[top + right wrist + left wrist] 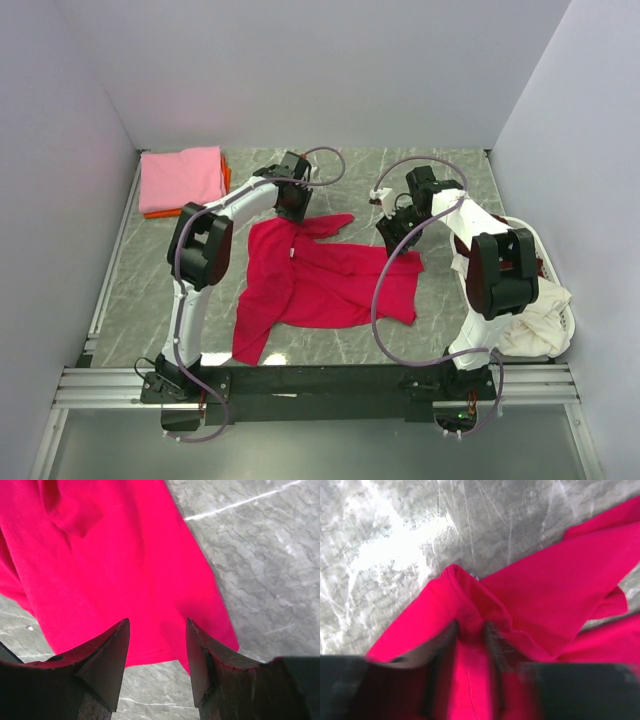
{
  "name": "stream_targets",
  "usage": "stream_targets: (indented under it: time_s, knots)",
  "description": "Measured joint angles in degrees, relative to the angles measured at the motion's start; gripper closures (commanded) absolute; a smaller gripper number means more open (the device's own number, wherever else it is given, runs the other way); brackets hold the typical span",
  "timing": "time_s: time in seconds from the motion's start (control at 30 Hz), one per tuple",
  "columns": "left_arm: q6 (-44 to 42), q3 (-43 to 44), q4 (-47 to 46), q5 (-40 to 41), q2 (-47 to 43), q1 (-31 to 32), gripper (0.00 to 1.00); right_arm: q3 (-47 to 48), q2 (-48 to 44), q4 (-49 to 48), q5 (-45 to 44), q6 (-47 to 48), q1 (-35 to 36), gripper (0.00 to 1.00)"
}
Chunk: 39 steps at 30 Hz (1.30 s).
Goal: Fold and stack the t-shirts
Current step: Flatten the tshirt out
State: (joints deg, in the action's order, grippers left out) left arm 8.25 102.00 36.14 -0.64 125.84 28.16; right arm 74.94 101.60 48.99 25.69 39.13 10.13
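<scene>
A crimson red t-shirt (320, 282) lies crumpled across the middle of the table. My left gripper (292, 205) is at its far upper edge and is shut on a fold of the red fabric (470, 645). My right gripper (393, 237) hovers over the shirt's right corner, open and empty; the red hem (150, 655) shows between its fingers (107, 652). A folded pink t-shirt (182, 177) lies on an orange one (160, 212) at the back left. Dark red and cream t-shirts (535, 310) fill the basket at right.
A white oval plastic basket (560, 285) stands at the right wall behind my right arm. White walls close in the left, back and right sides. The grey marble table (150, 290) shows at the front left.
</scene>
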Motion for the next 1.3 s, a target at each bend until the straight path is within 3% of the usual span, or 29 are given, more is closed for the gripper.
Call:
stream_targets:
  time_s: [0.03, 0.07, 0.2, 0.3, 0.43, 0.63, 0.9, 1.3]
  knots:
    - [0.1, 0.4, 0.2, 0.0, 0.5, 0.0, 0.83, 0.0, 0.0, 0.1, 0.3, 0.3, 0.0, 0.44]
    - [0.2, 0.5, 0.4, 0.0, 0.8, 0.0, 0.99, 0.0, 0.0, 0.3, 0.6, 0.8, 0.0, 0.44]
    - [0.6, 0.0, 0.2, 0.0, 0.2, -0.7, 0.99, -2.4, -0.7, 0.2, 1.5, 4.7, 0.7, 0.45]
    - [2.0, -5.6, -2.6, -1.3, -4.3, -2.6, 0.99, -10.5, -4.3, -1.5, 0.3, 9.4, 2.7, 0.45]
    - [4.2, -14.6, -5.3, -5.3, -14.4, -8.6, 0.99, -16.5, -6.4, -3.2, -2.6, 12.7, 6.1, 0.45]
    - [7.0, -22.3, -10.3, -12.2, -23.9, -18.2, 0.99, -17.2, -6.3, -8.1, -7.9, 13.4, 7.5, 0.45]
    - [10.6, -28.5, -13.4, -20.0, -25.1, -25.2, 0.99, -17.2, -6.6, -9.5, -8.9, 13.5, 7.5, 0.45]
    - [12.3, -32.6, -15.1, -19.5, -28.7, -28.4, 0.99, -16.8, -6.7, -10.6, -9.1, 13.7, 4.0, 0.46]
